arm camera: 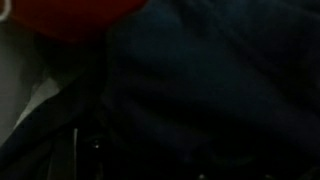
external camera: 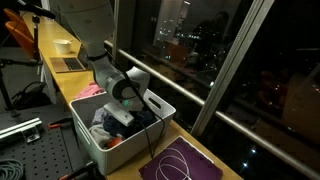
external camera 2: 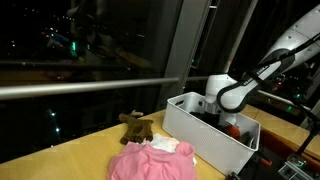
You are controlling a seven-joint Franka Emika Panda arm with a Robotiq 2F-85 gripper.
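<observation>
A white plastic bin [external camera: 86,142] [external camera 2: 205,132] stands on the yellow counter with a heap of clothes [external camera: 108,126] inside. My gripper [external camera: 126,112] [external camera 2: 216,108] is lowered into the bin, its fingers sunk among the clothes and hidden in the second exterior view. The wrist view is dark and blurred. It is pressed close to a dark blue cloth [arm camera: 220,80], with a red item [arm camera: 90,15] at the top left. A red piece [external camera 2: 232,127] also shows inside the bin beside the gripper. I see nothing lifted by the gripper.
A pink garment [external camera 2: 150,163] and a brown stuffed toy [external camera 2: 135,125] lie on the counter outside the bin. A purple folder-like item [external camera: 180,162] lies at the counter's near end. A laptop [external camera: 70,64] sits farther along. A window with a railing runs beside the counter.
</observation>
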